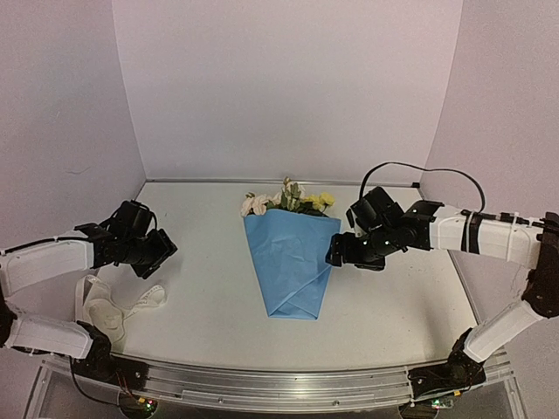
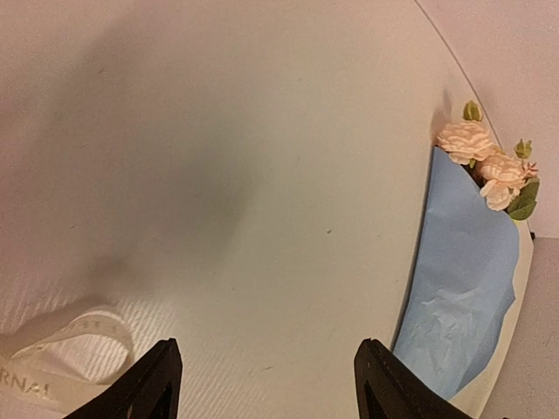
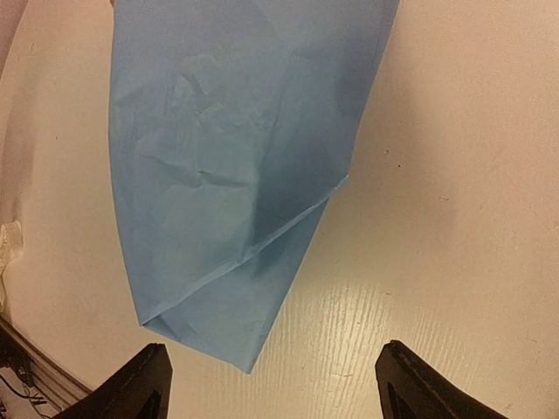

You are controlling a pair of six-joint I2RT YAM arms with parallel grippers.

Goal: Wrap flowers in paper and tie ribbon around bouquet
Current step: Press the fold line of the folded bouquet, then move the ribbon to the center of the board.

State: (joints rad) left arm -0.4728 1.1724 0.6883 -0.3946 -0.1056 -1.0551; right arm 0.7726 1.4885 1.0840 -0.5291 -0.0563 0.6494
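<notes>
Blue paper [image 1: 291, 262] already wraps the flowers [image 1: 295, 201]; the ribbon [image 2: 74, 340] lies loose, untied. Left gripper [image 2: 262, 377] and right gripper [image 3: 272, 377] both gape wide, empty.

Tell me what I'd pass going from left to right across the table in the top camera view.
First the ribbon → bouquet → right claw. The left claw overlaps the ribbon side to side, so it's left out.
</notes>
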